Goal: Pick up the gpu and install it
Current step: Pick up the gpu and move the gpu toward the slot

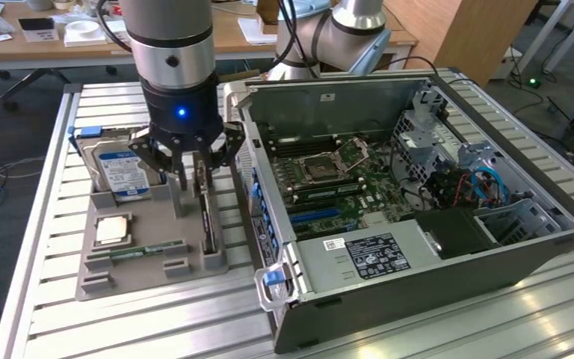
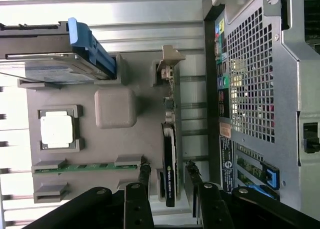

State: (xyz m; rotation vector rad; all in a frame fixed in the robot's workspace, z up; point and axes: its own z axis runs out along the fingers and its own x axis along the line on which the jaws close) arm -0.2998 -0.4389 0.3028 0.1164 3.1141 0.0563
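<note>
Around the upright gpu (image 2: 169, 154), spread claw (image 2: 167, 165)

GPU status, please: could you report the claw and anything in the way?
Claw open, straddling the gpu. The gpu on edge in the grey tray, not lifted. Nothing blocking.

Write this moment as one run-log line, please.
step: pre-grasp | gripper: open, fingers straddle gpu | gpu: upright on edge in grey tray, not lifted | PC case: open, gpu not installed
</note>
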